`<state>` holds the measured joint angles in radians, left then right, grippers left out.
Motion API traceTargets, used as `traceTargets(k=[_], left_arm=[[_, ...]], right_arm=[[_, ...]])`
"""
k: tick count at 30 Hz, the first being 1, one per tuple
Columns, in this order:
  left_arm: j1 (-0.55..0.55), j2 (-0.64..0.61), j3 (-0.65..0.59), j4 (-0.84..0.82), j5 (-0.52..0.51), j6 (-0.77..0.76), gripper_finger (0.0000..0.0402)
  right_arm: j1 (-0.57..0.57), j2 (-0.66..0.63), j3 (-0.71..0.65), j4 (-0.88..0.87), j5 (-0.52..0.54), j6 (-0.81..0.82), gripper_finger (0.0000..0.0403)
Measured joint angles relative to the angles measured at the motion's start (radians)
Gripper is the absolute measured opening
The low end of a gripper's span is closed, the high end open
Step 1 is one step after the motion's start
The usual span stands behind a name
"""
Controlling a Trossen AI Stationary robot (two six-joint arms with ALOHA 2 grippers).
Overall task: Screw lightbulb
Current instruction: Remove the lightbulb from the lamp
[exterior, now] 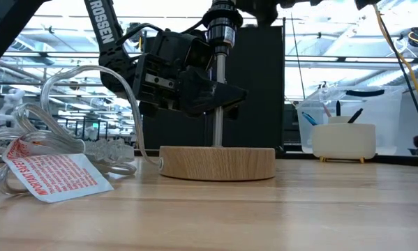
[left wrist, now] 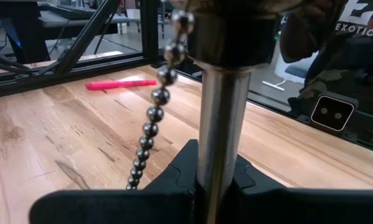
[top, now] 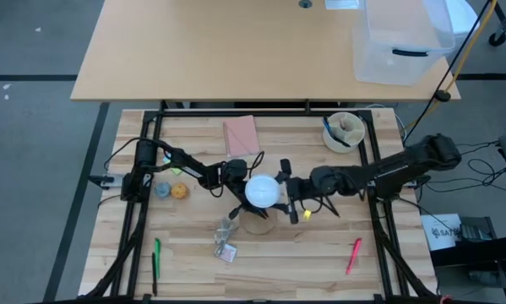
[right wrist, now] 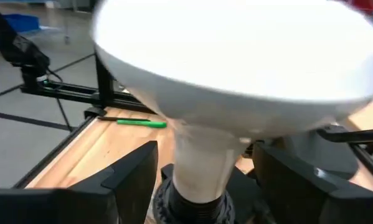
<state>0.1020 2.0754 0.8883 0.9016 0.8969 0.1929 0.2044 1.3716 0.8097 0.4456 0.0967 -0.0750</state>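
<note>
A lamp stands mid-table on a round wooden base (exterior: 218, 162), with a metal stem (exterior: 218, 129) and a black socket (exterior: 222, 28) on top. The white lightbulb (top: 262, 191) sits with its neck (right wrist: 202, 155) in the socket. A bead chain (left wrist: 150, 130) hangs beside the stem. My left gripper (exterior: 219, 94) is shut on the stem, low above the base. My right gripper (right wrist: 205, 180) is open at the bulb's right, one finger on each side of the neck, with gaps showing between them. My left gripper pinches the lamp's metal stem (left wrist: 216, 155) between its two fingers, a little above the wooden base. The fingers come in nearly level from the table's left and lie across the upright stem. The lamp stands upright with its base flat on the table.
A coiled clear cord (exterior: 48, 164) with a red-printed label lies near the base on the left. A green marker (top: 156, 257) and a pink marker (top: 353, 256) lie near the front edge. A white cup (top: 344, 131) and a pink pad (top: 241, 135) sit at the back.
</note>
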Motion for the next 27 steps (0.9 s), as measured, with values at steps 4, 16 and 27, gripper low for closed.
traceTargets(k=[4, 16, 27], left_arm=[[-0.001, 0.000, -0.001, 0.007, -0.032, -0.003, 0.0023], [-0.022, 0.000, 0.001, 0.041, -0.304, -0.021, 0.0023], [-0.023, 0.002, 0.000, 0.088, -0.473, -0.054, 0.0023]], right_arm=[[0.061, -0.024, 0.000, -0.035, 0.134, 0.005, 0.0255], [0.185, -0.025, -0.001, -0.097, 0.575, 0.073, 0.0255], [0.281, -0.008, -0.003, -0.087, 0.776, 0.209, 0.0255]])
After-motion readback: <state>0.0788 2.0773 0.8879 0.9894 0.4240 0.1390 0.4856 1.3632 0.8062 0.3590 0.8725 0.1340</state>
